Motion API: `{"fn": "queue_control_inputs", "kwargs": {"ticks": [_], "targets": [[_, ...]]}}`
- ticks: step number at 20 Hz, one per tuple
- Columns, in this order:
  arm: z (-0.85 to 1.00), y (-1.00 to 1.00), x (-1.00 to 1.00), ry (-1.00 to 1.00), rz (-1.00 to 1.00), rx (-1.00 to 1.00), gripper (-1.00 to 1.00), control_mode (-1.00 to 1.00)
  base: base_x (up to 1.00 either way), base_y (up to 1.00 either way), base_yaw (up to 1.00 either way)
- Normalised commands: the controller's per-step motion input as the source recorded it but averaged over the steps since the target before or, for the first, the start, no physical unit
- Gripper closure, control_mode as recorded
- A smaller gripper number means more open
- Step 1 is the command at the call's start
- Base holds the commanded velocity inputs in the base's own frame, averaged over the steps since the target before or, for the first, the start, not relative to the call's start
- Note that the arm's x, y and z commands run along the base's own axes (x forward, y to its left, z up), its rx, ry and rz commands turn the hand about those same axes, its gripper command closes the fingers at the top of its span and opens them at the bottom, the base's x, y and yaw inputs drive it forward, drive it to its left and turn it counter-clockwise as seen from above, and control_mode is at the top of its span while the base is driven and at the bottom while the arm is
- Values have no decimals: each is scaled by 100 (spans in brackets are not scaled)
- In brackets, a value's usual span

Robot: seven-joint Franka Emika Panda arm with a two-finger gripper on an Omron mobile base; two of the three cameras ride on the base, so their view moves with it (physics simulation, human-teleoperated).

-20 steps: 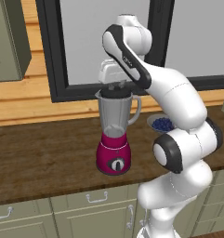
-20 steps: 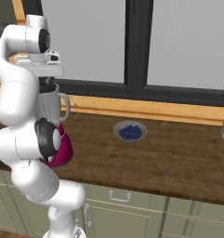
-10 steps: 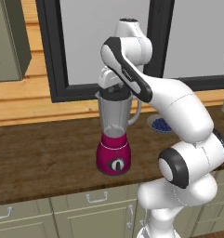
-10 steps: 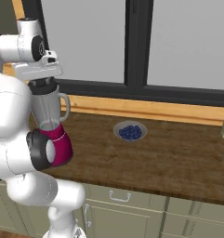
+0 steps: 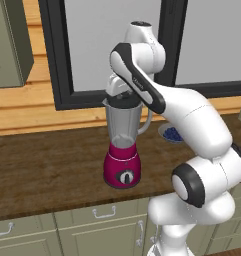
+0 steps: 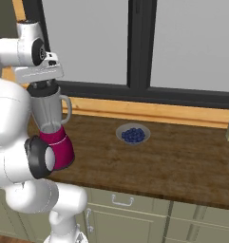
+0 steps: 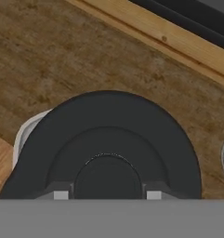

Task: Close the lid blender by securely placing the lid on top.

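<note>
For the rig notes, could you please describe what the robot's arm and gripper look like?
The arm is glossy white, built of rounded, bulbous links with dark grey or black rings and caps at the joints. No cables are visible. The gripper sits on a boxy white hand and has two small dark fingers with pale square patches near their tips.

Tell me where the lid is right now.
The lid sits at the blender jar's mouth under the pincer, left of the blueberry bowl.
</note>
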Motion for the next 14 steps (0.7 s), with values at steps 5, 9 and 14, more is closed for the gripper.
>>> {"fn": "queue_control_inputs", "kwargs": {"ticks": [5,9,14], "targets": [[0,0,28,18,0,0,100,-100,0,0,0],[0,0,3,13,0,0,100,-100,0,0,0],[0,0,0,9,0,0,100,-100,0,0,0]]}}
